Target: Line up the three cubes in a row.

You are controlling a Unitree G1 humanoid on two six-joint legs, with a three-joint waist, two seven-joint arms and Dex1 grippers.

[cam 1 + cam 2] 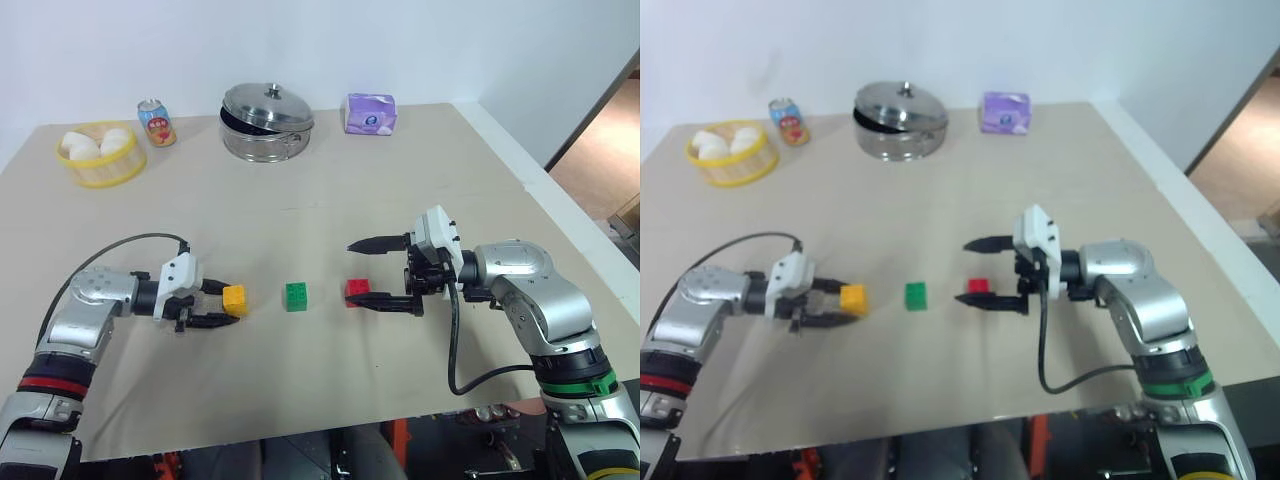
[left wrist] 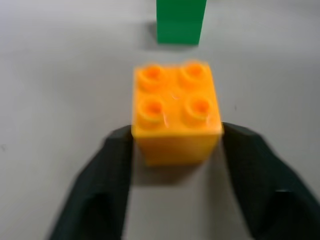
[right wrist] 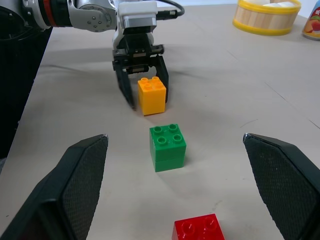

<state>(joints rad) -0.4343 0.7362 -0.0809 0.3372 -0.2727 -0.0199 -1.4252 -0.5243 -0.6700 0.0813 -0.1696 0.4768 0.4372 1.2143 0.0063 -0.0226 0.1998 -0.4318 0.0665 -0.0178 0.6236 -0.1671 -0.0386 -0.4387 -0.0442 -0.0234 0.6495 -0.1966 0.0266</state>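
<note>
- Grippers first: your left gripper (image 1: 222, 304) lies low on the table (image 1: 330, 190) with its fingers spread either side of the yellow-orange cube (image 1: 234, 299). In the left wrist view no gap shows on either side of that cube, yet you can't count it as clamped.
- Your right gripper (image 1: 378, 272) hangs with its jaws wide apart, nothing between the tips. The red cube (image 1: 357, 290) sits just beside its lower finger, and in the right wrist view that cube is cut off by the frame edge.
- Between them stands the green cube (image 1: 296, 296), studs up. The three cubes lie in a rough line running from 9 o'clock to 3 o'clock, yellow-orange, green, red, each apart from the next.
- Farther off, at about 12 o'clock, you have a steel pot (image 1: 264, 123) with its lid on.
- At 1 o'clock sits a purple packet (image 1: 370, 113); its print is too small to read.
- At 10 o'clock stand a soda can (image 1: 156, 122), label unreadable, and a yellow basket (image 1: 100, 166) holding white rounded things you can't identify.
</note>
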